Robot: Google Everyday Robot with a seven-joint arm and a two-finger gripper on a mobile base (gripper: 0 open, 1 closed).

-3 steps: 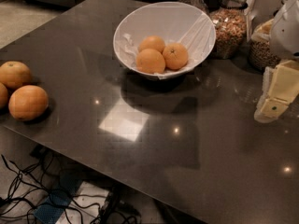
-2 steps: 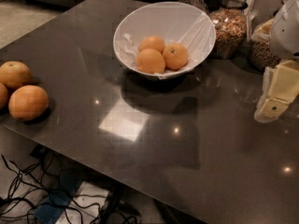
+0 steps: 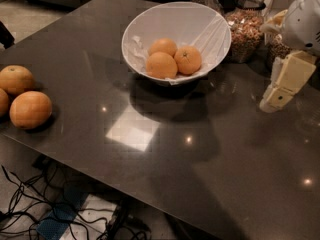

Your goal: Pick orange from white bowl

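The white bowl (image 3: 150, 21), wide and lined with crumpled white paper, stands at the back middle of the dark table. Three small oranges lie in it. The orange (image 3: 188, 60) with a dark stem dot is the right one, touching the other two (image 3: 161, 65) (image 3: 163, 46). My gripper (image 3: 281, 86), cream coloured, hangs at the right edge of the view above the table. It is to the right of the bowl, apart from it and holding nothing that I can see.
Bigger oranges (image 3: 30, 109) (image 3: 15, 79) lie at the table's left edge. Glass jars of nuts (image 3: 245, 28) stand behind the bowl's right side, close to the gripper. Cables (image 3: 30, 209) lie on the floor below the table's front edge.
The gripper has moved a little to the left, toward the bowl. The bowl and oranges have not moved.
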